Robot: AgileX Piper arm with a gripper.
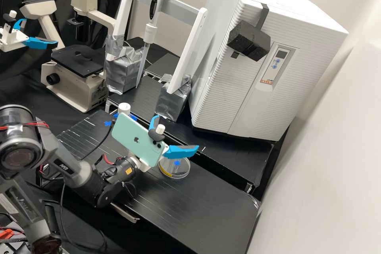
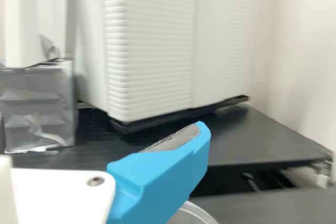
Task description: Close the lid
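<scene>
In the high view the gripper (image 1: pixel 177 133) stands open above the bench, its two blue fingers spread, with nothing seen between them. Just below and behind the lower finger lies a round clear dish (image 1: pixel 180 171) with a yellow patch at its left edge and a small blue mark; the finger and the phone on the wrist cover part of it. I cannot tell whether a lid sits on it. In the wrist view one finger of the gripper (image 2: pixel 168 174) shows large, and the curved clear rim of the dish (image 2: pixel 198 211) peeks out beside it.
A large white incubator (image 1: pixel 254 87) with a black foam block stands behind on a black platform (image 1: pixel 238 147). Left of it, a pipette (image 1: pixel 151 33) hangs on a white frame with silver-taped feet. A white-capped item (image 1: pixel 124 108) with blue pieces stands behind the phone. A microscope (image 1: pixel 77 75) is farther left.
</scene>
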